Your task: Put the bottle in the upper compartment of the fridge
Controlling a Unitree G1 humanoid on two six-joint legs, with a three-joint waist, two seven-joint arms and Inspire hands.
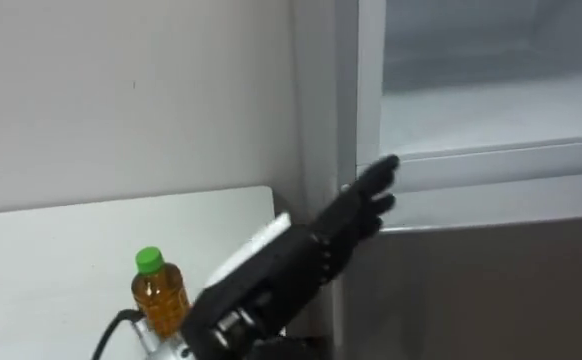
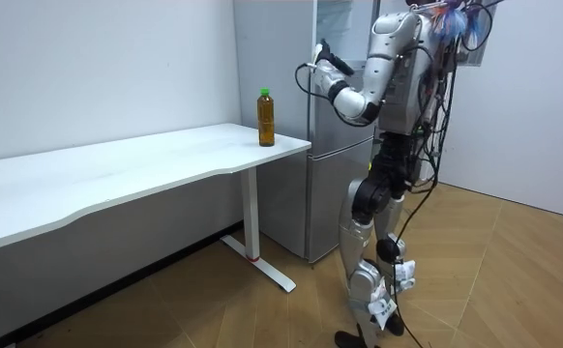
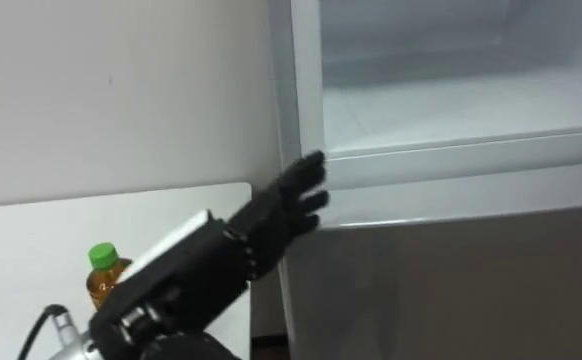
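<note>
At fridge (image 1: pixel 491 290) front, L hand (image 1: pixel 363 203) empty, fingers (image 1: pixel 383 168) straight, tips by sill of open upper section, prob. readying the opening before pick-up; bottle (image 1: pixel 159 293) upright on table (image 1: pixel 51 250) corner just beside fridge, ungrasped, handy for short lift in

- A clear bottle (image 1: pixel 159 290) of amber liquid with a green cap stands upright on the white table (image 2: pixel 117 174), near the table end closest to the fridge.
- The upper fridge compartment (image 1: pixel 491 110) stands open with its pale, frosty interior in view, above a shut grey lower door (image 1: pixel 491 290).
</note>
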